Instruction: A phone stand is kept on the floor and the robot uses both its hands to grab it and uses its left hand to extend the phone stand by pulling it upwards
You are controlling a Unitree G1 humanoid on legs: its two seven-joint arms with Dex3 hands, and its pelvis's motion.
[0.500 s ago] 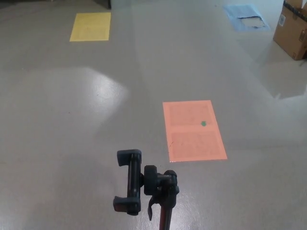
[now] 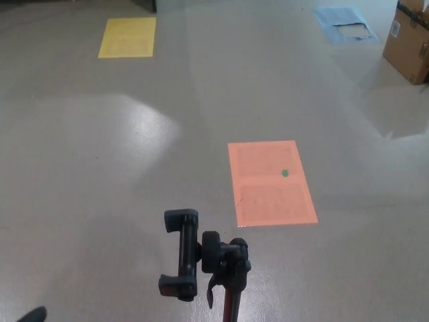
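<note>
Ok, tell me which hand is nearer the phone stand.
Left. Only a dark tip of the left hand shows at the bottom-left corner, left of the phone stand and apart from it. The right hand is not in view.

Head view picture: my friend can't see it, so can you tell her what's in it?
A black phone stand stands at the bottom of a shiny grey floor, its empty clamp held upright. A dark tip, probably the robot's left hand, pokes in at the bottom left corner. Orange, yellow and blue mats lie beyond, beside a cardboard box.
</note>
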